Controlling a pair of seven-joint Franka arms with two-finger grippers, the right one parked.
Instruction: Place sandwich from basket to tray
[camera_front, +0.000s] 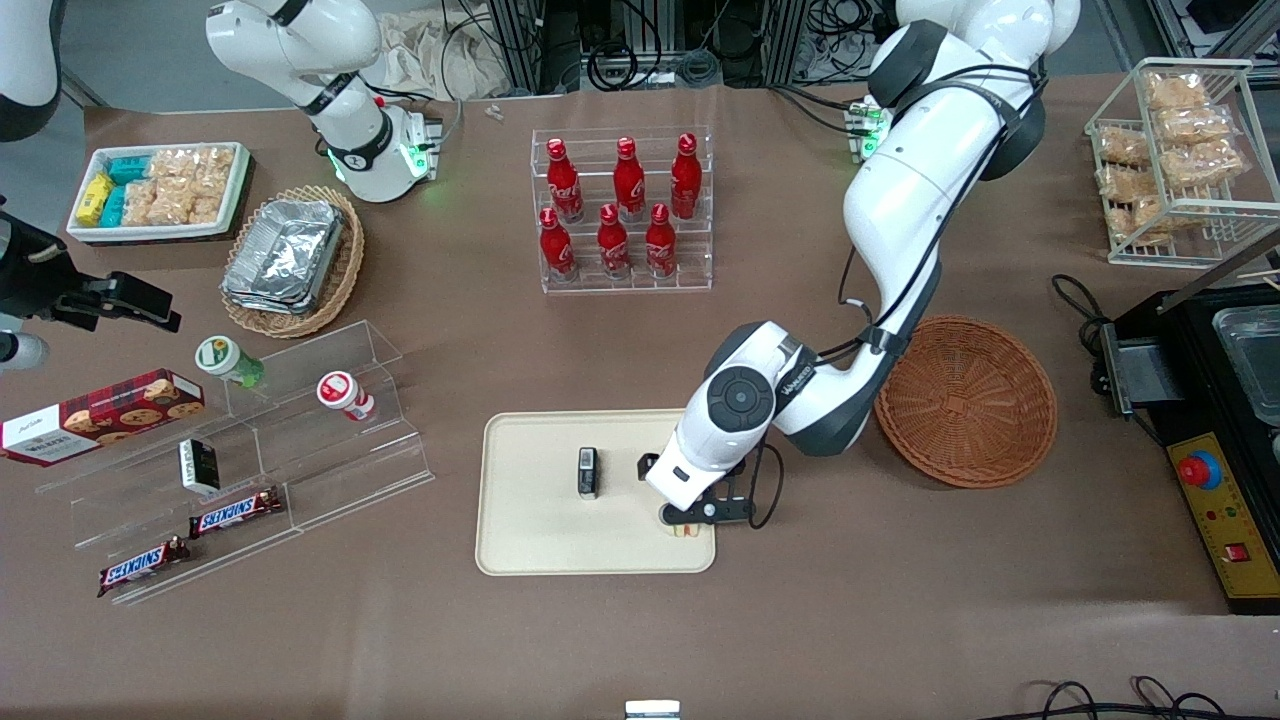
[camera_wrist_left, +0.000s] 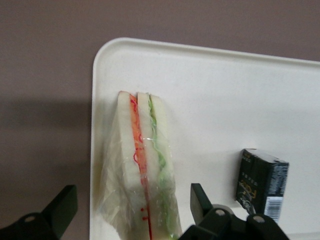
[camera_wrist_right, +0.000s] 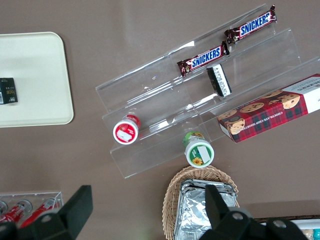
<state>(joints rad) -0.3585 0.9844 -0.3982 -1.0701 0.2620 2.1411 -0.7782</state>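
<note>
The sandwich (camera_wrist_left: 142, 165), a wrapped wedge with an orange-red and a green stripe, lies on the cream tray (camera_wrist_left: 210, 85) close to its rim. In the front view only a sliver of the sandwich (camera_front: 685, 528) shows under the wrist, at the corner of the tray (camera_front: 540, 540) nearest the front camera, on the basket's side. My left gripper (camera_wrist_left: 132, 194) hangs low over the sandwich, also seen in the front view (camera_front: 692, 514). It is open, with one finger (camera_wrist_left: 199, 197) on each side of the sandwich and a gap to the wrap. The reddish-brown basket (camera_front: 968, 400) stands empty beside the tray.
A small dark box (camera_front: 588, 472) stands on the tray's middle, also seen from the wrist (camera_wrist_left: 261, 182). A clear rack of red bottles (camera_front: 625, 215) stands farther from the front camera. Clear acrylic steps (camera_front: 250, 450) with snacks lie toward the parked arm's end.
</note>
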